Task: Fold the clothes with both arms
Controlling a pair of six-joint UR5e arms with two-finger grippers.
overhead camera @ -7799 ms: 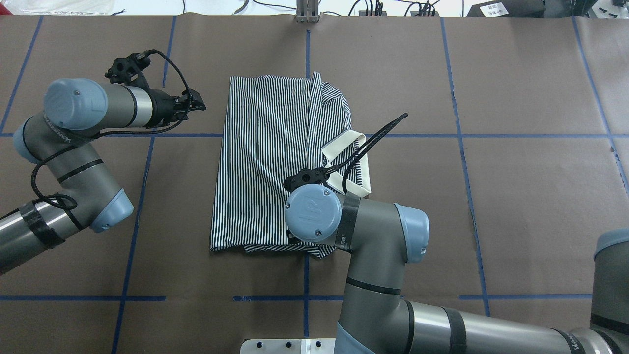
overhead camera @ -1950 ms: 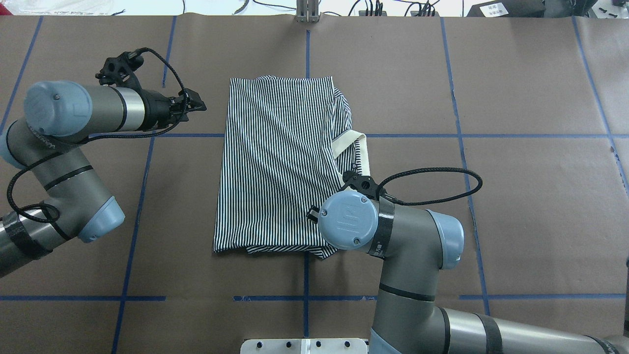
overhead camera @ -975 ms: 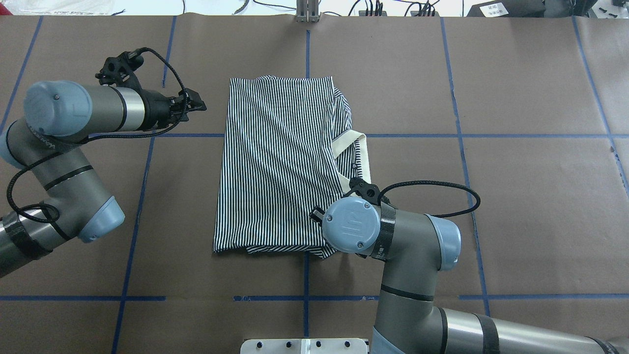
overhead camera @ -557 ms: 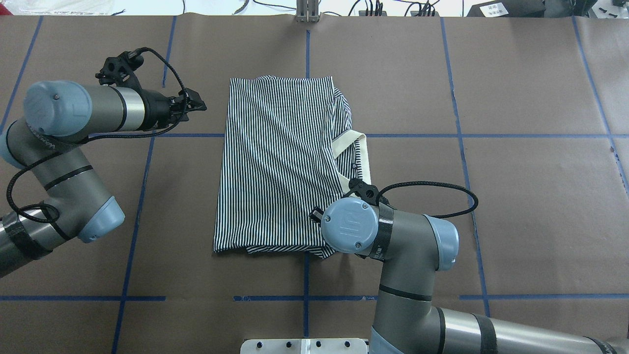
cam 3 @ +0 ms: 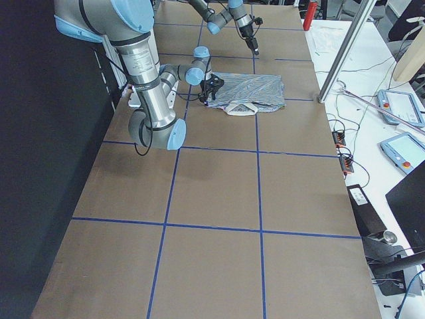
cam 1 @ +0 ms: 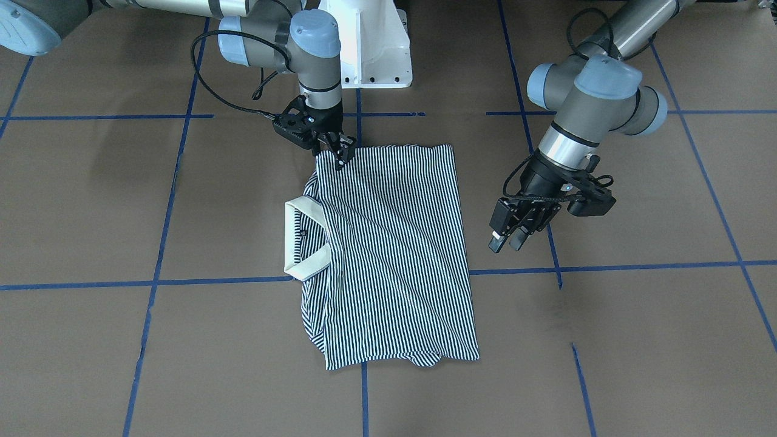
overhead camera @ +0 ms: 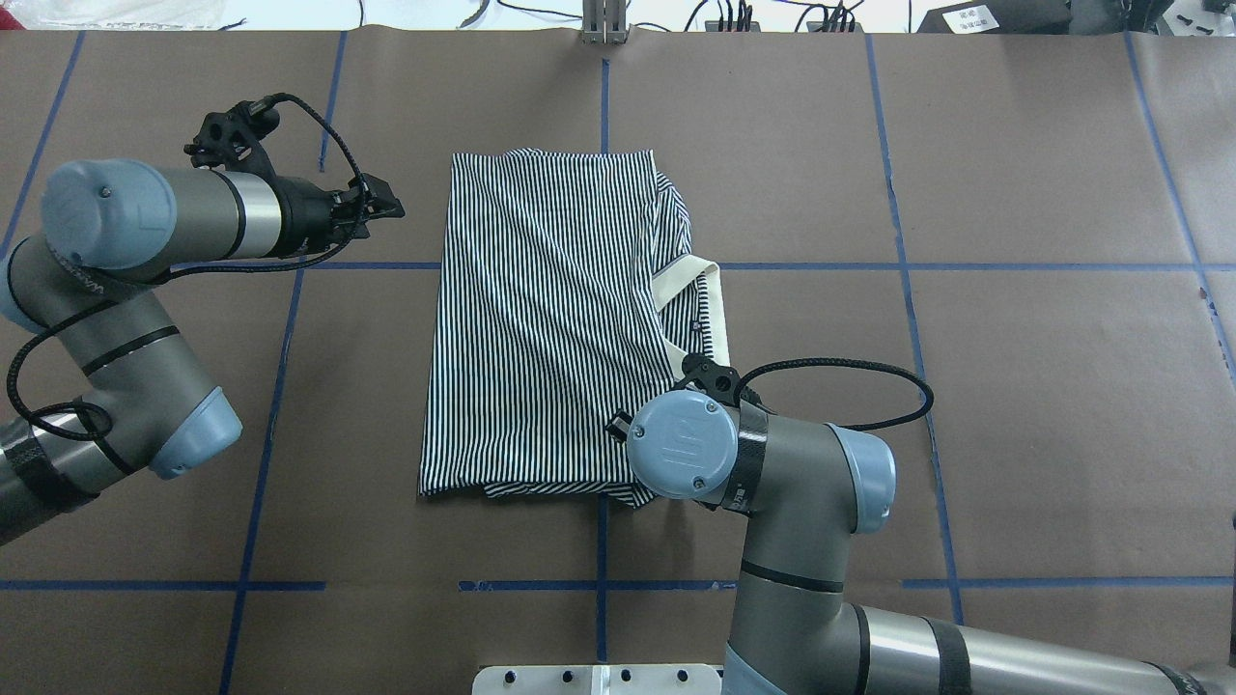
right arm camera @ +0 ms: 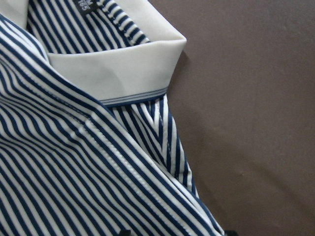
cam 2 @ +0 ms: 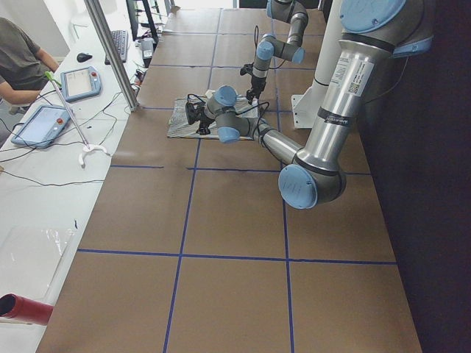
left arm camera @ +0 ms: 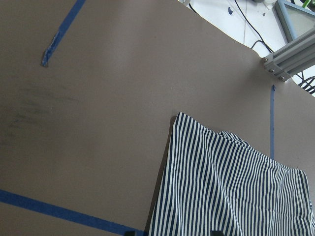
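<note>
Right gripper (cam 1: 341,159) at polo shirt (cam 1: 394,243) corner, hidden overhead, jaws apart; left gripper (cam 1: 507,241) parted, beside shirt.

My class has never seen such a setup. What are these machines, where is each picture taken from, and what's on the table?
Two robot arms at a table, each ending in a two-finger gripper. Pictures come from across the table, from above behind the robot, from each table end, and from a camera on each wrist. A striped polo shirt lies partly folded, cream collar showing. The right gripper sits low at a shirt corner; the left gripper hovers beside the shirt. Neither seems to hold anything.
</note>
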